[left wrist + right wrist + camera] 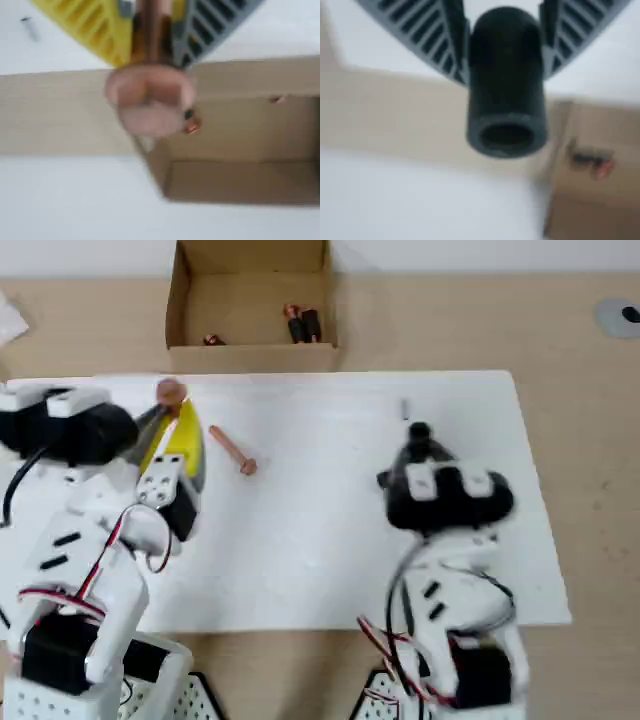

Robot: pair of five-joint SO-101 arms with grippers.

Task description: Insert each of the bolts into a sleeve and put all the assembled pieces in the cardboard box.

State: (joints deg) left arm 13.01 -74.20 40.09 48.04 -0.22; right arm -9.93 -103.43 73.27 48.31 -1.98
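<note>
the left gripper (152, 59) is clamped on a copper bolt (171, 392), just in front of the cardboard box (250, 358), at its left corner. the right gripper (505, 75) pinches a black sleeve (506, 115), farther from the box, off to its right. a second bolt (233, 452) lies loose on the white mat (330, 540) before the box. assembled pieces (303, 325) sit inside it.

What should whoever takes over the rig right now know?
Left tool: shut on a bolt, close to the box.
Right tool: shut on a sleeve, above the mat.
A loose bolt lies on the mat.
Done: pieces lie in the box.
Left: join the held bolt and sleeve, box them, then deal with the loose bolt.
</note>
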